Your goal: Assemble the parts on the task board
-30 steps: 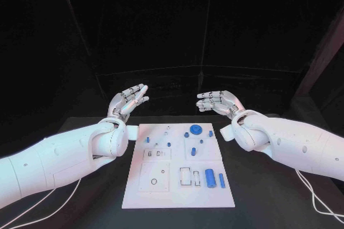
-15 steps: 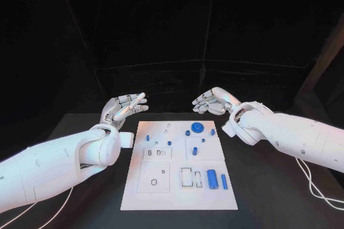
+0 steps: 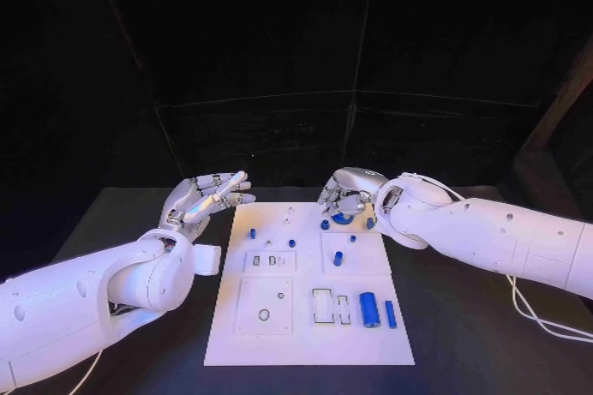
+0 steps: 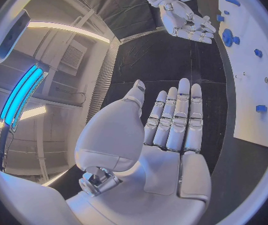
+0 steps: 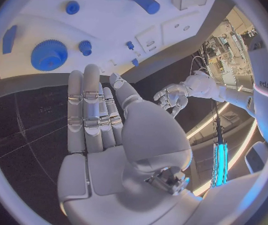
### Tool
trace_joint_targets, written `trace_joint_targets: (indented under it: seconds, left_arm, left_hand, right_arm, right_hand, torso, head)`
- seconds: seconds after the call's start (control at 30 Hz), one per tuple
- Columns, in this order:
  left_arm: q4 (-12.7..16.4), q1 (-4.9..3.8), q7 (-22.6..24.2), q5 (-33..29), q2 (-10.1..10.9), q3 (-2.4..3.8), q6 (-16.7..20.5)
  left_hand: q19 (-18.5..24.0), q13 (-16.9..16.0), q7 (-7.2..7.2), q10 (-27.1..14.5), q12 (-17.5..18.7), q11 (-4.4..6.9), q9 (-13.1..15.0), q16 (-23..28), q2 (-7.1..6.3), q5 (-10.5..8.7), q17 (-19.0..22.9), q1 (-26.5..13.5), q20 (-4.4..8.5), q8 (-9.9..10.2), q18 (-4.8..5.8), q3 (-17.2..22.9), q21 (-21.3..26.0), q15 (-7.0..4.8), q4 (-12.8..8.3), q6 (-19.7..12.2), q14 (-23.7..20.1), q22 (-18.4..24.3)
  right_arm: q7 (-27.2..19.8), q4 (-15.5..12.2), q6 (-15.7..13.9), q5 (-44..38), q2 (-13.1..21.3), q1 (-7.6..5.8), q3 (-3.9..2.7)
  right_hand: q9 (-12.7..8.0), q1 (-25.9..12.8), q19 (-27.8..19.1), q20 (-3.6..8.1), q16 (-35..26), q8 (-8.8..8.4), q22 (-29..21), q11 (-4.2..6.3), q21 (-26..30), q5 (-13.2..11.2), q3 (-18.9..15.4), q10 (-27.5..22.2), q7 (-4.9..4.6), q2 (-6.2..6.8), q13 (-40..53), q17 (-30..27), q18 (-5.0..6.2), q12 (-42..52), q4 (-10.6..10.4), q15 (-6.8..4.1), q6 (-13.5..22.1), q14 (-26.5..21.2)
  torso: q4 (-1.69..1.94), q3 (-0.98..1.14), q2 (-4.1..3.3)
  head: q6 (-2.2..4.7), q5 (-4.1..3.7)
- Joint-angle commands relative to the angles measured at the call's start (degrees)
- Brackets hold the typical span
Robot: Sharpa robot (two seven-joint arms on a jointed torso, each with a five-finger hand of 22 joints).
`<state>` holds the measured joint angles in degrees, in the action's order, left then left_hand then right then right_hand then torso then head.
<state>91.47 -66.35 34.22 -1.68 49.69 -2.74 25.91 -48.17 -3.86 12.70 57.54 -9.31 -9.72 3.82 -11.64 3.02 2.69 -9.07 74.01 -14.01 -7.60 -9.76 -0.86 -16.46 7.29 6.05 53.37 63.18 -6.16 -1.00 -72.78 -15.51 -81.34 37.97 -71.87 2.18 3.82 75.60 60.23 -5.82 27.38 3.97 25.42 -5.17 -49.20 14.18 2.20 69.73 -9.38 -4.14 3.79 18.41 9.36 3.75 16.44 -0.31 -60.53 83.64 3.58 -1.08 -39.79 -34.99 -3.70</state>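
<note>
Two empty hands, fingers apart, over a black table (image 3: 458,326) backed by dark curtain — left hand (image 3: 207,198) beside the white task board (image 3: 309,344), right hand (image 3: 350,192) above its far edge near blue parts (image 3: 367,308).

Table: we see a matte black flat tabletop (image 3: 460,348), its bare surface stretching out to both sides and towards the near edge of the head view.
Cable: we see a thin white flexible cable (image 3: 529,313) hanging from the right arm, curving away towards the right edge.
Backdrop: we see a black wall of dark panels (image 3: 272,52) standing behind the table's far edge, crossed by thin pale seams, some upright and some level.
</note>
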Motion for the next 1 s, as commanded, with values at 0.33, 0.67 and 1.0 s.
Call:
trace_joint_targets:
  seconds: [0.33, 0.67, 1.0]
  left_arm:
    - [2.7, -0.12, 0.2, 0.7, 0.9, 0.08, -1.8]
    - [3.2, -0.17, 0.1, 0.7, 1.5, 0.08, -1.9]
    - [3.0, -0.19, -0.1, 0.7, 1.6, 0.08, -2.1]
  left_hand:
    - [-0.6, 0.1, 0.43, -0.6, 0.8, -0.43, -0.1, 0.7, -0.26, 0.26, -0.2, -0.7, -0.09, 0.7, -0.83, -0.7, 0.4, 0.13, -0.2, 0.0, -0.1, 0.3]
    - [-0.6, 0.2, 0.49, -0.7, 1.0, -0.48, -0.1, 0.8, -0.24, 0.26, -0.2, -0.7, -0.11, 0.8, -0.83, -0.7, 0.5, 0.16, -0.3, -0.1, -0.1, 0.4]
    - [-0.6, 0.2, 0.51, -0.8, 1.1, -0.51, -0.1, 0.9, -0.22, 0.26, -0.2, -0.7, -0.12, 0.9, -0.83, -0.8, 0.5, 0.17, -0.3, -0.1, -0.1, 0.4]
  right_arm:
    - [5.8, 0.2, 7.6, -12.3, -0.9, -0.26, -0.07]
    - [6.5, 0.0, 8.3, -12.8, -0.8, -0.28, -0.07]
    - [6.5, 0.0, 8.3, -12.9, -0.8, -0.29, -0.07]
  right_hand:
    - [-0.1, -1.8, 6.1, -0.49, 15.0, -0.34, 19.0, -0.39, -15.3, -1.6, 1.9, -3.6, -0.26, 1.19, -0.1, 11.1, -1.34, -0.1, -0.2, 0.61, 1.3, 2.0]
    - [0.0, -1.9, 8.2, -0.83, 24.5, -0.21, 26.0, -0.58, -20.6, -1.7, 2.7, -4.2, -0.33, 0.98, 0.0, 20.0, -2.25, 0.0, -0.2, 0.81, 1.8, 1.4]
    - [0.0, -1.4, 10.0, -0.83, 30.0, -0.04, 30.6, -0.46, -23.8, -2.5, 4.9, -3.5, -0.19, -0.56, 0.0, 25.1, -2.91, 0.1, -0.2, 0.76, 1.1, 1.5]
  torso:
    - [0.61, -0.13, -2.71]
    - [0.56, 0.09, -3.3]
    - [0.65, 0.15, -3.52]
  head:
    - [0.42, -0.78]
    - [0.17, -0.89]
    - [0.26, -0.88]
